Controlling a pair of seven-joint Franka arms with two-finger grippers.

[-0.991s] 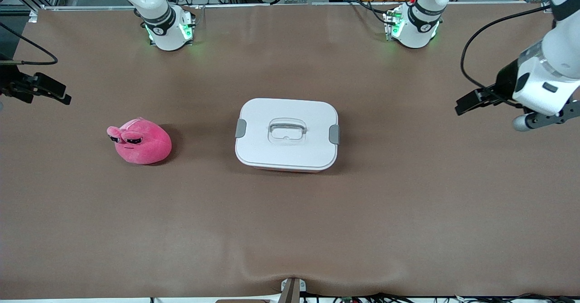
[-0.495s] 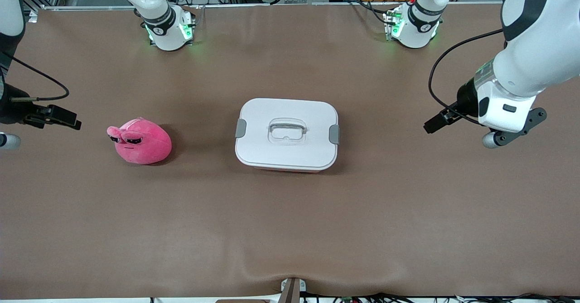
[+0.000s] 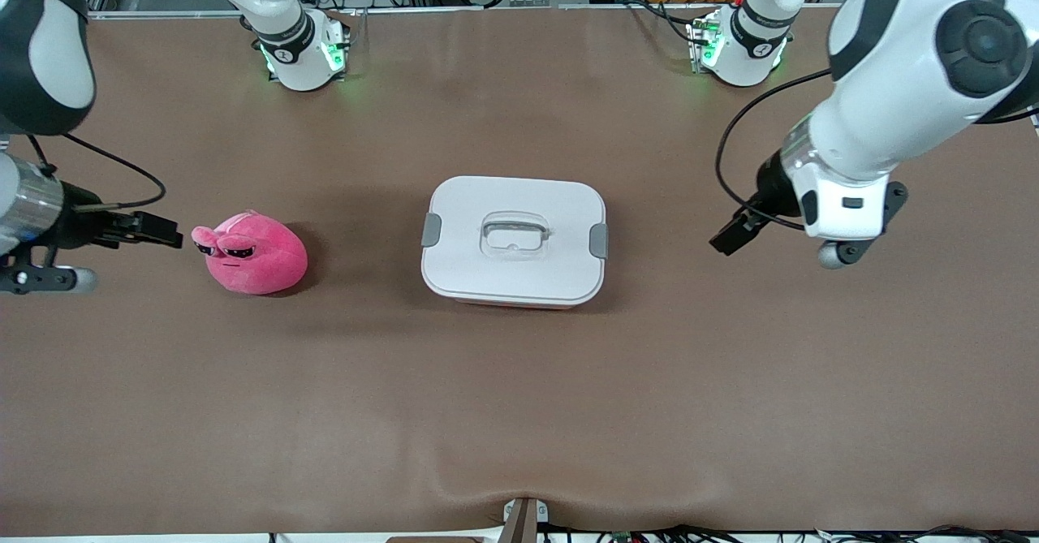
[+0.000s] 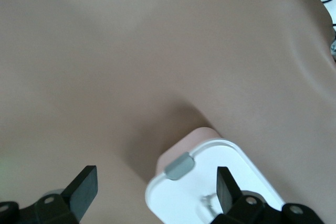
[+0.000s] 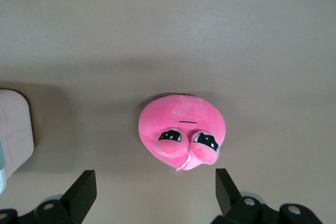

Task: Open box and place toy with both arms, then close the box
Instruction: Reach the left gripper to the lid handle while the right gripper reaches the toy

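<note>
The box stands mid-table with its white lid on and a grey clip at each end. The pink toy lies beside it toward the right arm's end. My left gripper hangs open over bare table off the box's other end. In the left wrist view the box and one clip show ahead of the open left gripper. My right gripper is open and empty close by the toy. The right wrist view shows the toy just ahead of the open right gripper.
Both arm bases stand at the table's edge farthest from the front camera. A brown cover spans the table, with a small mount at the edge nearest the camera. A corner of the box shows in the right wrist view.
Both arms have swung inward and lower. The left gripper has come closer to the box, the right gripper closer to the toy. Box and toy have not moved.
</note>
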